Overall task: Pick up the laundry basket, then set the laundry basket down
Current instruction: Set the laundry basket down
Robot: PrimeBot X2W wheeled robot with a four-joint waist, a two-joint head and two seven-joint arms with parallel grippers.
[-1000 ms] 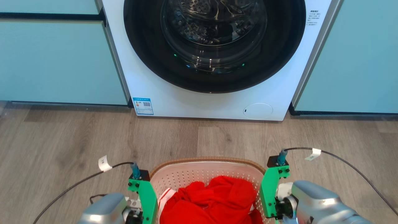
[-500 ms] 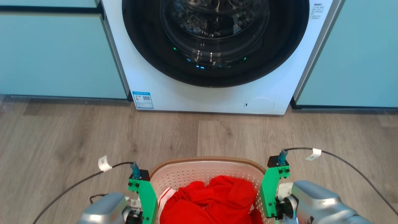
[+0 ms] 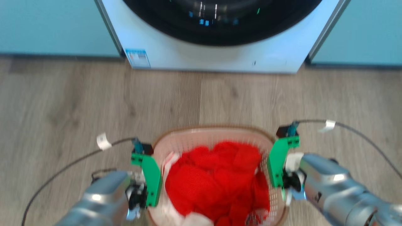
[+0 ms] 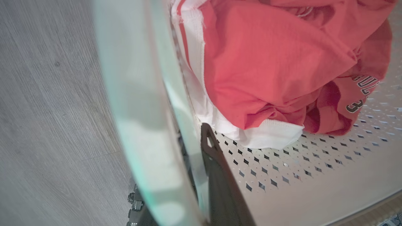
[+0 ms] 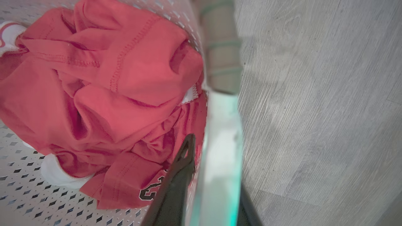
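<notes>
Head view, blurred: the laundry basket [image 3: 213,129] is at near centre between the two arms, over the wooden floor [image 3: 62,103] and well apart from the white washing machine [image 3: 176,59] on the far side. A crumpled red garment [image 3: 216,179] with white trim lies inside it. The left gripper [image 4: 193,147] is clenched on the basket's left rim, one finger inside the perforated wall and the other outside. The right gripper [image 5: 213,163] likewise grasps the right rim. Whether the base touches the floor cannot be told.
</notes>
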